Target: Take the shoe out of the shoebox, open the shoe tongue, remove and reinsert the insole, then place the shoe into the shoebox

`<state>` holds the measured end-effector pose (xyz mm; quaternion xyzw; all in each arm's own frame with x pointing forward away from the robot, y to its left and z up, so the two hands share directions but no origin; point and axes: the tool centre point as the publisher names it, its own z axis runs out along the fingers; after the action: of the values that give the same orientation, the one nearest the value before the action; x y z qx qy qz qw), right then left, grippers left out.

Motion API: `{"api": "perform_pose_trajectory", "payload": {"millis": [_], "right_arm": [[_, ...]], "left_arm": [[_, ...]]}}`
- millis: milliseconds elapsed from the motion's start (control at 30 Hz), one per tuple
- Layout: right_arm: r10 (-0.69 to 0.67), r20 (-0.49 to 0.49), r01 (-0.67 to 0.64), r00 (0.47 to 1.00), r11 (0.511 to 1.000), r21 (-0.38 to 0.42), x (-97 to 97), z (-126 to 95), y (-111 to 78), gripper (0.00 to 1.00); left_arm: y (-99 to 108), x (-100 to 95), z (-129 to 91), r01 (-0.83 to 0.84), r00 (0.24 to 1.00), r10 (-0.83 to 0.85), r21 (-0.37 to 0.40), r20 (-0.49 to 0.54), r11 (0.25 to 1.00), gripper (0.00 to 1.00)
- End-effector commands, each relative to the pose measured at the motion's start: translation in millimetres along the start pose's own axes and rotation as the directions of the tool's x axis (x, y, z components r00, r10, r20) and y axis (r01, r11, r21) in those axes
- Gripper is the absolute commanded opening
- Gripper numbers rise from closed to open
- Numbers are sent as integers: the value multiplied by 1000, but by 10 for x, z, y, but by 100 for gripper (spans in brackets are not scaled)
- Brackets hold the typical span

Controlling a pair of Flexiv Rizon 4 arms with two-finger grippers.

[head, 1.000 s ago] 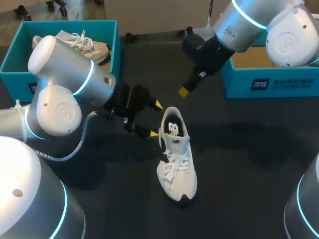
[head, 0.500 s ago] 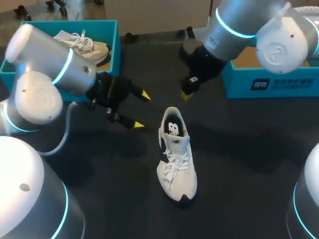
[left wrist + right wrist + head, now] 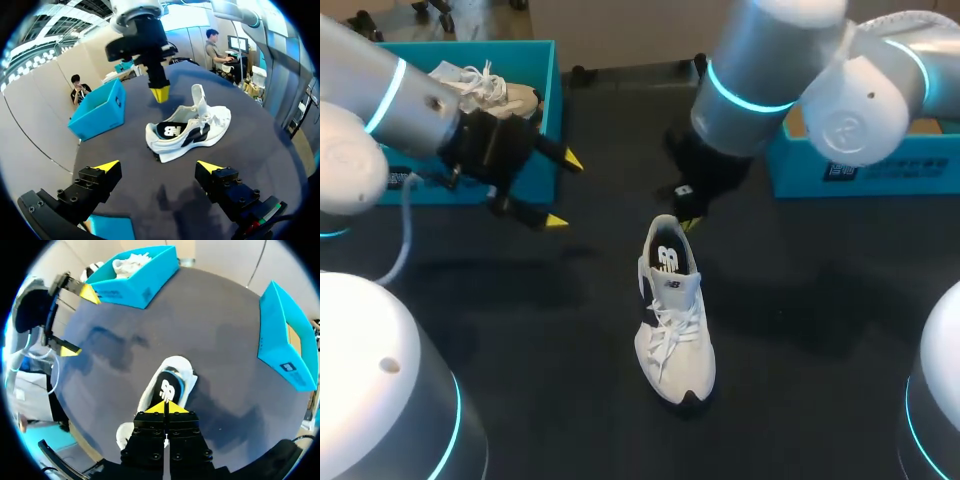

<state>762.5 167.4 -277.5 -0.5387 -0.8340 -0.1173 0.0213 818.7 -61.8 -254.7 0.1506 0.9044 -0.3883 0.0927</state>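
The shoe (image 3: 673, 315) stands upright on its sole near the middle of the dark table (image 3: 820, 300), outside both boxes. It is white with a dark lining, its laces lie loose over the front, and its heel points toward the far side of the table. From the left wrist view you can see its tongue standing up (image 3: 187, 127).

Your right gripper (image 3: 688, 222) hangs at the heel end of the shoe. In its own wrist view the 2 yellow tips are pressed together with nothing between them (image 3: 165, 407), and the shoe's opening lies right under them (image 3: 165, 390). From the left wrist view, a gap shows between that gripper (image 3: 160, 94) and the shoe, so it is close but not touching.

Your left gripper (image 3: 563, 190) is well to the shoe's left, just in front of the left shoebox (image 3: 545, 90). Its jaws are spread wide and hold nothing, and the shoe sits well ahead of them in its own view (image 3: 159, 166).

The left shoebox is teal, open on top, and holds a 2nd white shoe (image 3: 490, 85). The right shoebox (image 3: 860, 165), also teal and open, stands at the far right of the table behind your right arm.
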Motion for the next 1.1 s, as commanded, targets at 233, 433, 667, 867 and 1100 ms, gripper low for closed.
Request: {"api": "perform_pose_trajectory", "payload": {"millis": [233,433,667,867,1100], "right_arm": [[63,96,-70,993,995,67,249,231,-106,0],[89,110,-100,990,990,97,295,390,-147,0],[170,164,-184,972,980,77,296,583,-237,0],[170,164,-184,972,980,77,296,583,-237,0],[170,164,-184,972,980,77,296,583,-237,0]], "left_arm": [[8,-95,-472,-14,999,15,-8,37,1000,100],[23,-189,-642,-11,998,13,-29,59,1000,100],[50,-231,-702,-2,998,3,-25,58,1000,100],[50,-231,-702,-2,998,3,-25,58,1000,100],[50,-231,-702,-2,998,3,-25,58,1000,100]]}}
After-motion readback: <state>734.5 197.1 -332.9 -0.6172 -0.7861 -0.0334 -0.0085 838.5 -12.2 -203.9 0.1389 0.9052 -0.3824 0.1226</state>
